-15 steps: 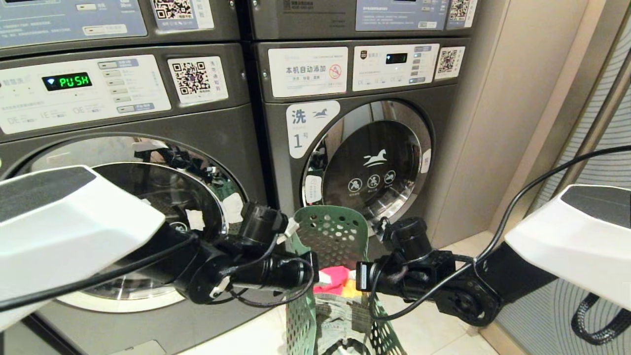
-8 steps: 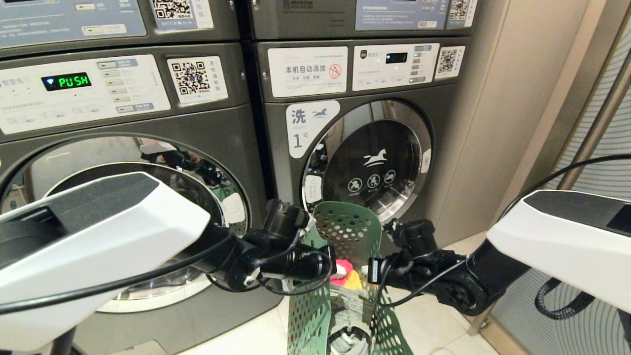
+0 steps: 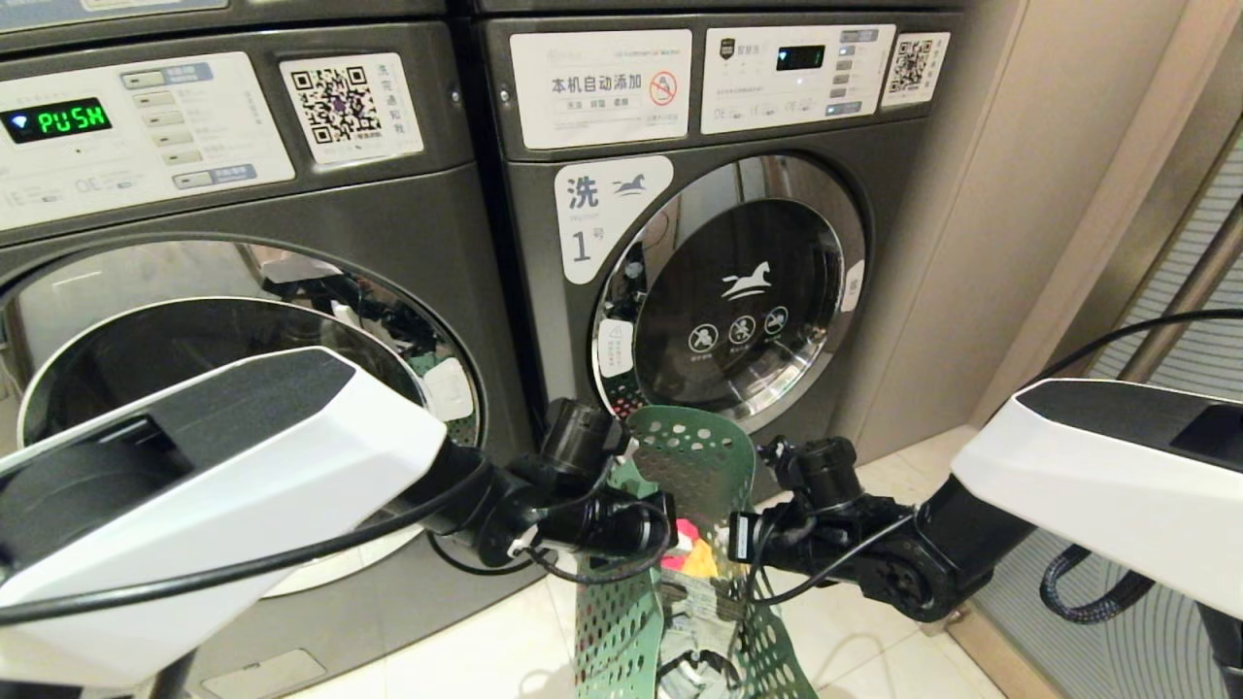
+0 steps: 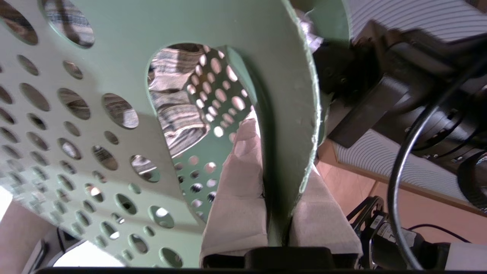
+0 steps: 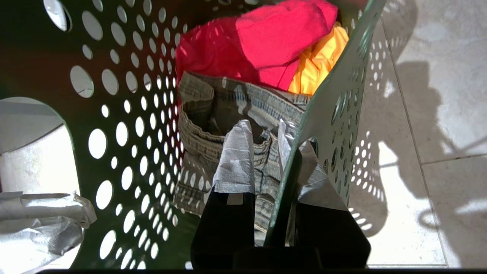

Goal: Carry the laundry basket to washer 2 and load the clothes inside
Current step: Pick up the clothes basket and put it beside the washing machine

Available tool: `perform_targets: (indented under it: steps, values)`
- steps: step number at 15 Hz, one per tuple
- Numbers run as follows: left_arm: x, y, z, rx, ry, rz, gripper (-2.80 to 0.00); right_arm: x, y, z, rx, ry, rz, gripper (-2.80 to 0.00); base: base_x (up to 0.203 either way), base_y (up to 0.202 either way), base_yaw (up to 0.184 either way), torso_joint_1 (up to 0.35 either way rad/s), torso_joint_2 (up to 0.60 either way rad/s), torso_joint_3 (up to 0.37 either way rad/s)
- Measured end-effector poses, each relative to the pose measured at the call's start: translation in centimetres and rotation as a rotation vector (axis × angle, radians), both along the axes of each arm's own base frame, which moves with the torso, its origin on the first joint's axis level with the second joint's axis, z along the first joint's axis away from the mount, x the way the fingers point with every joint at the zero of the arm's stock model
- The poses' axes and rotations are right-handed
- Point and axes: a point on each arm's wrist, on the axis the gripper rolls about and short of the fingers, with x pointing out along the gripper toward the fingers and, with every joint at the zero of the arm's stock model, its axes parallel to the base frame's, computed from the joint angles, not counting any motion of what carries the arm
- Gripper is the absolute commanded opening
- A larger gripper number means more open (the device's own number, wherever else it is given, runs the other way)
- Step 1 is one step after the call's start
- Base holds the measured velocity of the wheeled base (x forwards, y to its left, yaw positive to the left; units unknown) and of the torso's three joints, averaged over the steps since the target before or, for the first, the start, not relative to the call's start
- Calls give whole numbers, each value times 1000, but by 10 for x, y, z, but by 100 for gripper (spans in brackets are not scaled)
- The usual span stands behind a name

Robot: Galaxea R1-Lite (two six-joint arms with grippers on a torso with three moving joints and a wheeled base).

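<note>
The green perforated laundry basket point(image 3: 694, 456) hangs between my two arms in front of the washers; its base is out of view. My left gripper point(image 3: 668, 516) is shut on the basket's left rim point(image 4: 289, 114) beside the oval handle hole, one taped finger point(image 4: 236, 190) inside and one outside. My right gripper point(image 3: 735, 540) is shut on the right wall point(image 5: 331, 110) the same way. The clothes point(image 3: 691, 555) lie inside: a red garment point(image 5: 266, 45), a yellow one point(image 5: 319, 64) and faded denim point(image 5: 213, 114). Washer 2's label is out of view; the left machine point(image 3: 408, 223) shows no numeral.
The washer labelled 1 point(image 3: 728, 291), door shut, stands straight behind the basket. The left machine's display reads PUSH point(image 3: 73, 118). A beige wall point(image 3: 1020, 194) and a striped panel with a metal rail point(image 3: 1190, 291) close off the right. Pale floor tiles point(image 3: 874, 641) lie below.
Both arms have shifted the basket a little to the right, toward washer 1's door. The head view has tipped down, so the washers sit higher in the picture. Both grips are unchanged.
</note>
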Motion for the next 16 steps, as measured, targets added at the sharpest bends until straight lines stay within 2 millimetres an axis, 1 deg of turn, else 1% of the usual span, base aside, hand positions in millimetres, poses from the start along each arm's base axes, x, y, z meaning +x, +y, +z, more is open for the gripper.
perform_targets:
  steps: [4,10,13,16]
  values:
    - [1,-4,1,26,28,-3,-280,5,-4,-1,11,-22,-14,-280,0,0,0,6,2,-199]
    - [0,-4,1,58,60,-3,-280,3,-6,-3,4,-14,-17,-280,0,0,0,3,1,-196]
    - [1,-9,5,62,51,-4,-280,3,-7,-1,6,-18,-20,-280,0,0,0,7,0,-194]
    - [1,-10,4,66,53,-5,-280,4,-8,-1,6,-20,-24,-280,0,0,0,2,5,-200]
